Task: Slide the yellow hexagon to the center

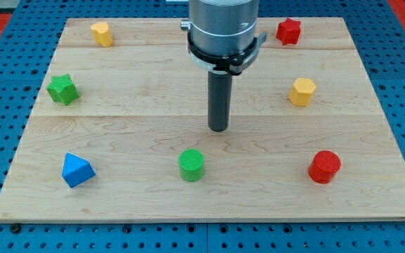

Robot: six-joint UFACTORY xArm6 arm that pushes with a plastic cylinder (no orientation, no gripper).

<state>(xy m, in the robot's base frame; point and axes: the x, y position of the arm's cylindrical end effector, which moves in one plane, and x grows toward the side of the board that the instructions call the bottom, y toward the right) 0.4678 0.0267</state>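
Note:
My tip (219, 129) rests on the wooden board (139, 116) near its middle. The yellow hexagon (302, 92) lies to the view's right of the tip and a little higher, well apart from it. A second yellow block (101, 33) sits at the top left; I cannot make out its shape. The green cylinder (192, 164) lies just below and slightly left of the tip, not touching it.
A red star-like block (288, 31) sits at the top right and a red cylinder (324, 167) at the bottom right. A green star-like block (62, 89) is at the left, a blue pyramid (76, 170) at the bottom left. Blue pegboard surrounds the board.

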